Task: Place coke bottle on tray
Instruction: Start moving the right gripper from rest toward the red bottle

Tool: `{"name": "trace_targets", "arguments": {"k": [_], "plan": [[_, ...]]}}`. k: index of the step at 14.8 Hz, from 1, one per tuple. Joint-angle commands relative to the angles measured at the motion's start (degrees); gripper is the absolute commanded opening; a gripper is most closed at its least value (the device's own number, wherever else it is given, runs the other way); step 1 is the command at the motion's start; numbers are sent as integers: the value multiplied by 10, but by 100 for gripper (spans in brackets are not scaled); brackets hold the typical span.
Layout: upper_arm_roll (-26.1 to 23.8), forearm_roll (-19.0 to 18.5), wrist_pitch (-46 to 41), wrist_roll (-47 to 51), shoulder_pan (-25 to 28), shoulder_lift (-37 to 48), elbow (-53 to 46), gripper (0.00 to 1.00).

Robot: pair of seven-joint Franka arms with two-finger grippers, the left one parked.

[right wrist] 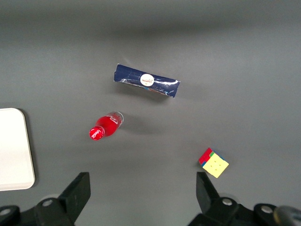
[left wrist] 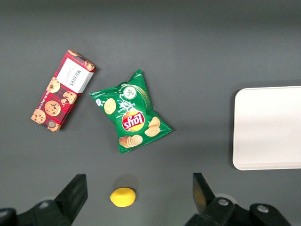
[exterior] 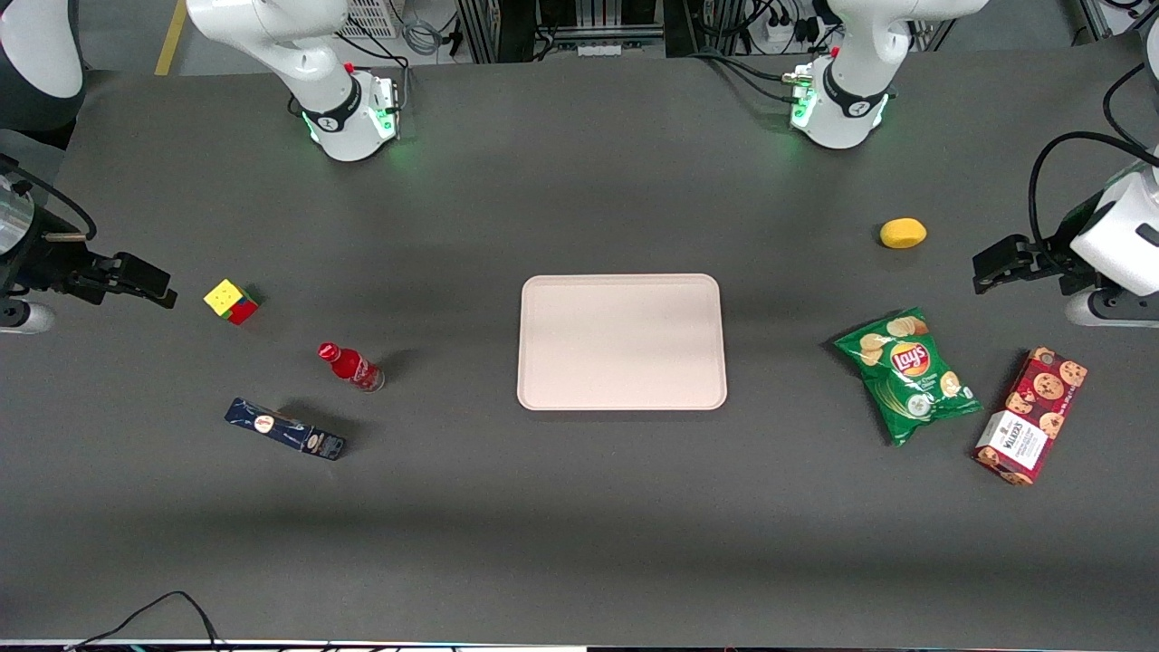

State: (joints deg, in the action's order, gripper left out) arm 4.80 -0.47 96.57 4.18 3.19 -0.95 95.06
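The tray [exterior: 621, 341] lies flat on the dark table [exterior: 579, 525] near its middle, with nothing on it. The coke bottle [exterior: 351, 367] stands on the table well apart from the tray, toward the working arm's end, its red cap up and its clear base on the mat; it touches nothing. A dark blue box [exterior: 284, 429] lies on its side near the bottle, nearer to the front camera than the bottle is. A colour cube [exterior: 231, 301] sits farther from the front camera than the bottle and farther still from the tray.

The gripper [exterior: 167, 296] hangs at the working arm's end of the table, well away from the tray and beside the cube, above the mat. Its 2 fingers [right wrist: 77, 190] are spread wide with nothing between them, as the right wrist view shows, and the bottle [right wrist: 105, 125] is seen below them, apart from both.

Toward the parked arm's end, well apart from the tray, lie a green chips bag [exterior: 908, 376], a red cookie box [exterior: 1031, 416] and a lemon [exterior: 903, 233].
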Motion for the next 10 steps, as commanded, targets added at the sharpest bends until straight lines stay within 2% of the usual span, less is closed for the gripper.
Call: {"name": "trace_targets", "arguments": {"k": [1, 10], "plan": [[0, -1, -14, -2, -3, -11, -20, 100], [0, -1, -14, -6, -4, -12, -17, 100]]}}
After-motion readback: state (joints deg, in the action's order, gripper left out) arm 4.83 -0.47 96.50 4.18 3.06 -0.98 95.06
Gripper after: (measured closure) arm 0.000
